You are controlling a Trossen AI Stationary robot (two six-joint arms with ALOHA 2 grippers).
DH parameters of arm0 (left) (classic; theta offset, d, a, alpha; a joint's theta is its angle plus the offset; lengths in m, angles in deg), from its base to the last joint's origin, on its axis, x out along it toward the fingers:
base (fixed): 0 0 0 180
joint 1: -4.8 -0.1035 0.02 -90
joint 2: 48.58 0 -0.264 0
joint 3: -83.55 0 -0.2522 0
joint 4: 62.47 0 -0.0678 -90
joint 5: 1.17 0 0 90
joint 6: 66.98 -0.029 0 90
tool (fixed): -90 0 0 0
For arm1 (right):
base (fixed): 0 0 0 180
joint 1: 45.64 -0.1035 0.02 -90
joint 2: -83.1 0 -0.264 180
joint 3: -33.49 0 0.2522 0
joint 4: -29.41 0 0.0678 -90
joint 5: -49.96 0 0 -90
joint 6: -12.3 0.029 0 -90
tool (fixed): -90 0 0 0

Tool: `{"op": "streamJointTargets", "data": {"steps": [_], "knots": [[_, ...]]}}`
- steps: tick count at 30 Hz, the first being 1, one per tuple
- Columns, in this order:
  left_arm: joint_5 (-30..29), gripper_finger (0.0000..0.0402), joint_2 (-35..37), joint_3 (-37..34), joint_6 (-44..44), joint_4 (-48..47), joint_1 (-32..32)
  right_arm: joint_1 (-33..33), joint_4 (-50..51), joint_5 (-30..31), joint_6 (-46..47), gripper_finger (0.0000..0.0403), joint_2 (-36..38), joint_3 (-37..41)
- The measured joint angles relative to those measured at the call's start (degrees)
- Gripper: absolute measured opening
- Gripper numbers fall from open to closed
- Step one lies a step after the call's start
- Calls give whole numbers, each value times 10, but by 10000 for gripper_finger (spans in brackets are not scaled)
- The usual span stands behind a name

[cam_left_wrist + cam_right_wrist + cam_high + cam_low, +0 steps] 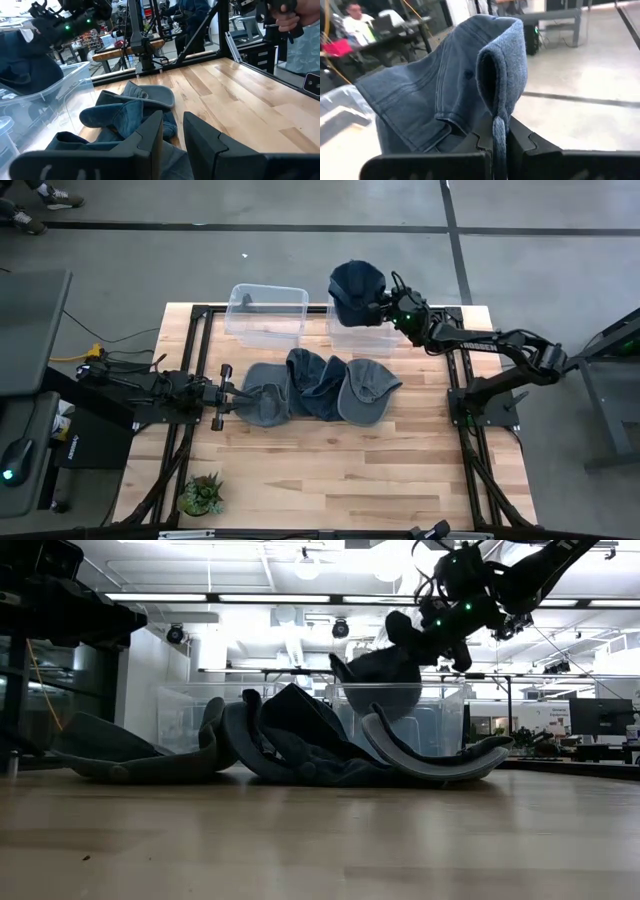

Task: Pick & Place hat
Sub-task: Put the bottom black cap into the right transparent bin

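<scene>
A dark blue denim hat (357, 285) hangs over the far part of the right clear bin (360, 335), with my right gripper (385, 308) shut on it. In the low view the hat's lower part shows below the bin's rim (400, 688). Three more grey-blue hats (318, 388) lie overlapping in a row on the table's middle, resting on their brims and crowns. My left gripper (232, 392) lies level at the row's left end, its fingers (150, 140) a little apart with nothing between them. My right gripper pinches a folded edge of the hat (498, 117) between its two fingers. The fingers come nearly level from the table's right side. The hat is lifted clear of the table; its crown (445, 90) bulges out beyond the fingertips, over the bin.
A second clear bin (268, 313) stands left of the first at the table's far edge. A small potted plant (203, 495) sits at the near left corner. Bare wood lies near the front edge (350, 470). A person (355, 17) sits in the room beyond.
</scene>
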Motion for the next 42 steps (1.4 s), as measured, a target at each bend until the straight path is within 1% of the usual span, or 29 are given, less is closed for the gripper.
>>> {"op": "streamJointTargets", "data": {"steps": [5, 9, 14, 19, 23, 27, 32, 37, 42], "knots": [[0, 74, 0, 0, 0, 0, 0, 0, 5, 4, 4, 8, 0, 0], [0, 74, 0, 0, 0, 0, 0, -1, 36, 6, 48, 8, 0, 0], [0, 74, 0, 0, 0, 0, 0, -6, 64, 36, 67, 13, 0, 0], [0, 74, 0, 0, 0, 0, 0, -6, 71, 32, 68, 9, 0, 0], [0, 74, 0, 0, 0, 0, 0, -6, 93, 16, 68, 8, 0, 0], [0, 74, 0, 0, 0, 0, 0, -6, 112, 11, 94, 31, 0, 0], [0, 74, 0, 0, 0, 0, 0, -6, 119, 10, 97, 65, 0, 0], [0, 74, 0, 0, 0, 0, 0, -6, 119, -17, 96, 77, 0, 0], [0, 74, 0, 0, 0, 0, 0, -6, 130, -30, 96, 90, 0, 0]]}}
